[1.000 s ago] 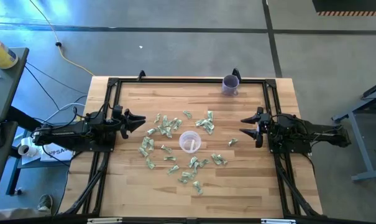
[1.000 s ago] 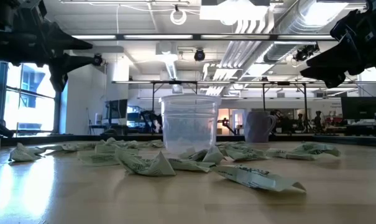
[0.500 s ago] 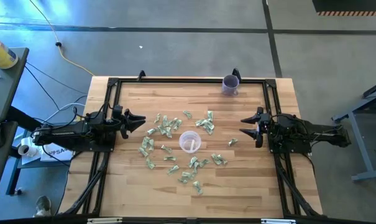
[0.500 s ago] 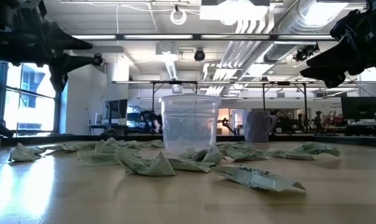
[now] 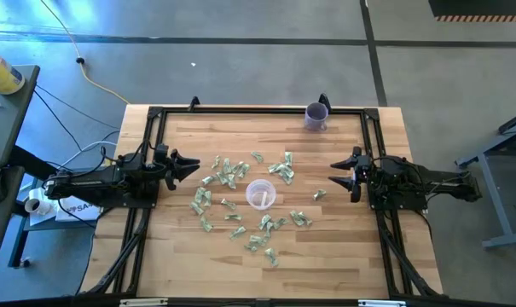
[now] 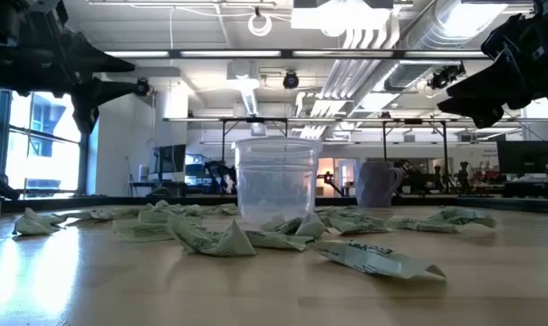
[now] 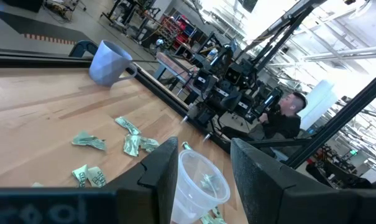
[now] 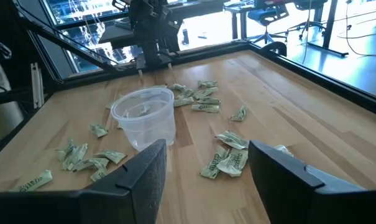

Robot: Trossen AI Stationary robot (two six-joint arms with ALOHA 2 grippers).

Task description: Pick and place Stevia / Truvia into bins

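The clear cup (image 5: 260, 194) stands in the middle of the table (image 5: 181, 256). One or two packets seem to lie inside it. Many more green and white packets (image 5: 226, 171) lie all around it, on the left, on the right, and on the near and far sides. A purple mug (image 5: 315, 116) stands at the far edge, well apart from the cup.

The left gripper (image 5: 192, 164) hangs above the left side of the table with its two fingers spread apart and nothing between them. The right gripper (image 5: 338, 177) hangs above the right side, also with its fingers spread and nothing in them. Neither one touches a packet.

So the job looks like it is just getting going, at the step of picking a packet to go for. Almost all of them are not yet in the cup.

Next, one arm should reach in and come down over a packet close to it. The left one has a bunch near it, and the right one has a lone packet (image 5: 320, 194) near it. The fingers should go on both sides of the paper, squeeze it, lift it, and carry it over the cup
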